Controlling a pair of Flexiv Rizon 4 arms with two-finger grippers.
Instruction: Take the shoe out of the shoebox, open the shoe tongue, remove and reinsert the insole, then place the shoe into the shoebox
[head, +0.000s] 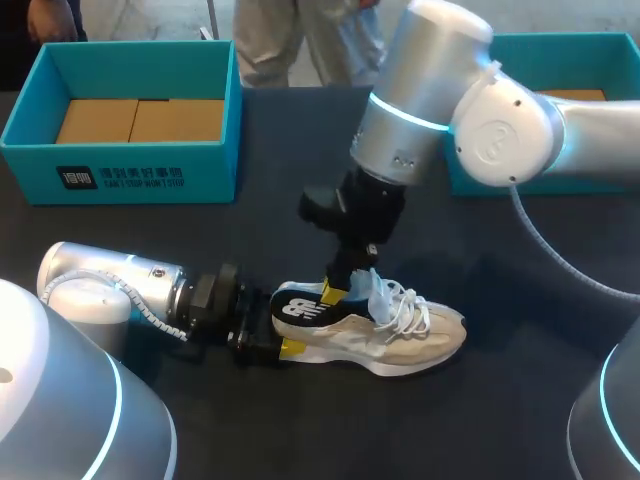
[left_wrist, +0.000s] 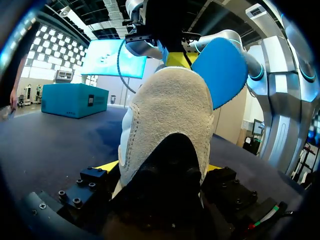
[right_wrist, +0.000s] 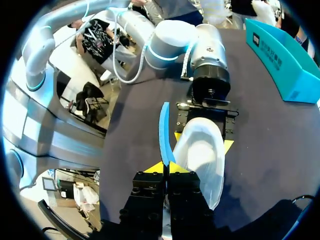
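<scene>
Shoe (head: 400, 335) rests on its sole near the table's (head: 500, 420) near edge, about midway along it, with the toe pointing toward the right edge. My left end effector (head: 283, 332) comes in low from the left edge and is clamped on the shoe's heel, one yellow tip on either side. My right end effector (head: 335, 292) hangs right above the shoe's opening, its fingers pinched on the blue insole (right_wrist: 163, 135). The insole stands on edge over the heel end. I can't tell whether any of it sits inside the shoe. The teal shoebox (head: 140, 175) is at the far left corner, well apart from the shoe, with cardboard inside.
</scene>
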